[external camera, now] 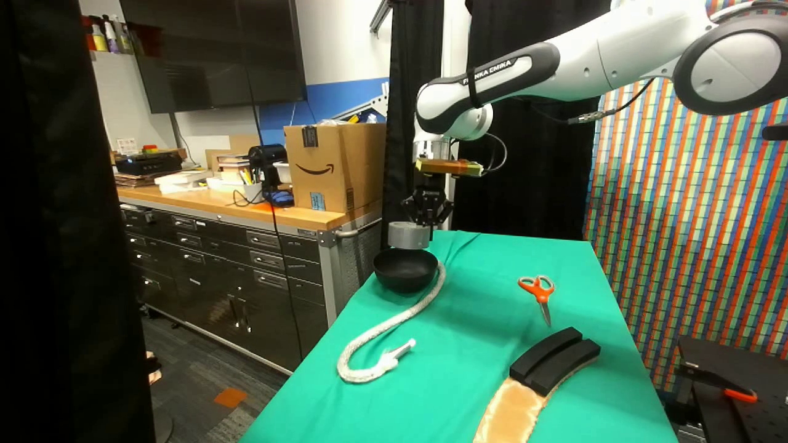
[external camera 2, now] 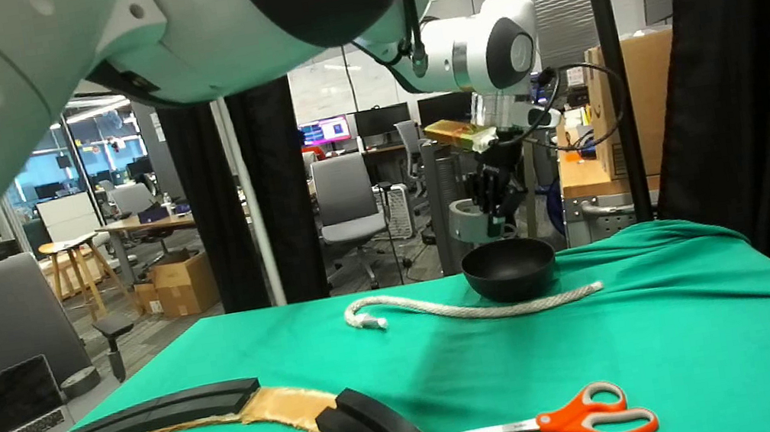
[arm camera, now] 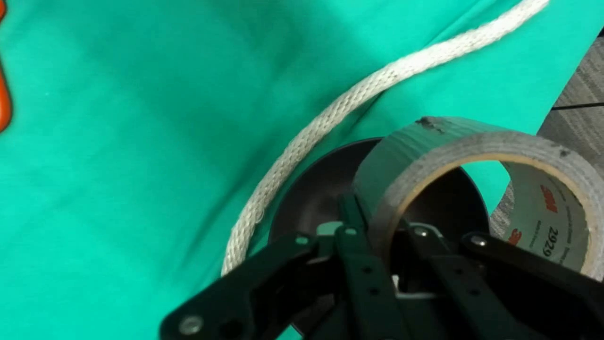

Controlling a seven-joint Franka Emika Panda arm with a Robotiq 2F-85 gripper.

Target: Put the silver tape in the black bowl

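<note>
- Softly creased green cloth [external camera 2: 243,346] covers the surface [external camera 2: 688,322], its deepest folds gathered toward the right in an exterior view.
- Leftmost lies a curved strip [external camera 2: 290,407], tan and satiny where bare, slightly ragged along its edge, with matte black grooved blocks [external camera 2: 153,413] set on top.
- Next comes a thick off-white rope [external camera 2: 473,312], laid in a loose bend; the wrist view shows its coarse, tight braid.
- Then, in the foreground, scissors [external camera 2: 568,420]: plain metal blades together, handles orange with grey linings.
- Silver tape [external camera: 408,235] follows, a thick ring: dull outside, layered grey edge with dark scuffs, tan core, pale inner wall printed in red and black. It hangs above the black bowl [external camera 2: 512,285], roughly level, and reaches partly past the rim in the wrist view.
- That bowl, round, smooth and dark, stands upright just beside the rope.
- Above the tape in both exterior views, the end effector [arm camera: 381,219], black and jointed, is drawn in narrow and pinches the tape's wall, one finger outside the ring, the other inside it.
</note>
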